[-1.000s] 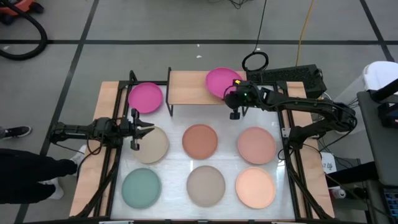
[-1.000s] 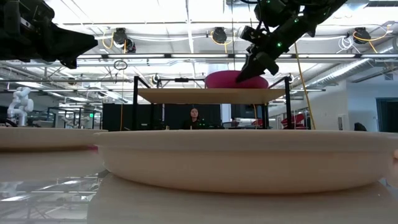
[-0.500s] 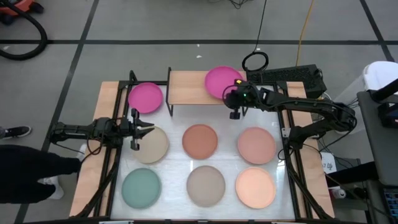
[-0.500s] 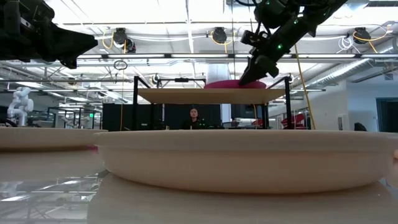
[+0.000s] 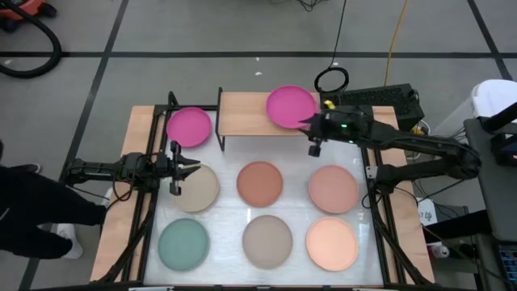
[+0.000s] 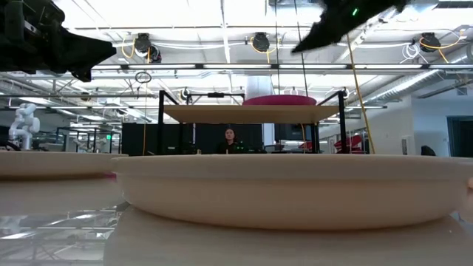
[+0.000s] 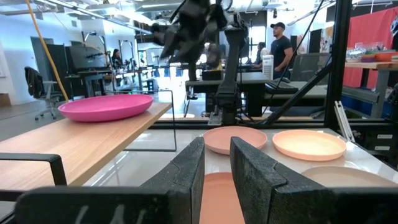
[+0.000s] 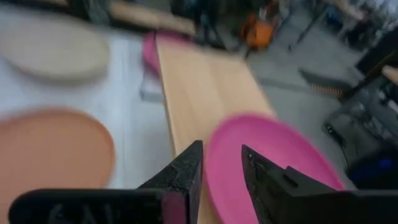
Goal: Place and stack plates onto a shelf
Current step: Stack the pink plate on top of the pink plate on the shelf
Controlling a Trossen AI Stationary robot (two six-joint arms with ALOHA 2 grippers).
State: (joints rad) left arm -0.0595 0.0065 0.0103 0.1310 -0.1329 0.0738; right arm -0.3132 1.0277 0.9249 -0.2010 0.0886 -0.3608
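Note:
A magenta plate [image 5: 291, 107] lies flat on the right end of the wooden shelf [image 5: 242, 113]. It also shows in the low view [image 6: 279, 99] and the right wrist view [image 8: 273, 155]. My right gripper [image 5: 311, 129] hovers above the shelf's near right corner, narrowly open and empty [image 8: 222, 149]. A second magenta plate [image 5: 188, 127] lies on the table left of the shelf. The beige [image 5: 198, 187], terracotta [image 5: 260, 183], dusty pink [image 5: 333, 187], teal [image 5: 183, 245], taupe [image 5: 267, 241] and peach [image 5: 331, 244] plates lie on the table. My left gripper [image 5: 192, 167] waits over the beige plate, narrowly open [image 7: 216, 143].
The shelf's black legs [image 5: 220, 129] stand at the table's far side, and the board's left half is bare. A person in dark clothes [image 5: 24, 202] stands at the table's left. Cables and a black box [image 5: 380, 99] lie behind the right arm.
The magenta plate has gone from tilted to lying flat on the shelf. My right gripper has let go of its near rim, then risen and drawn back toward the table's right edge. The person at the left has stepped closer.

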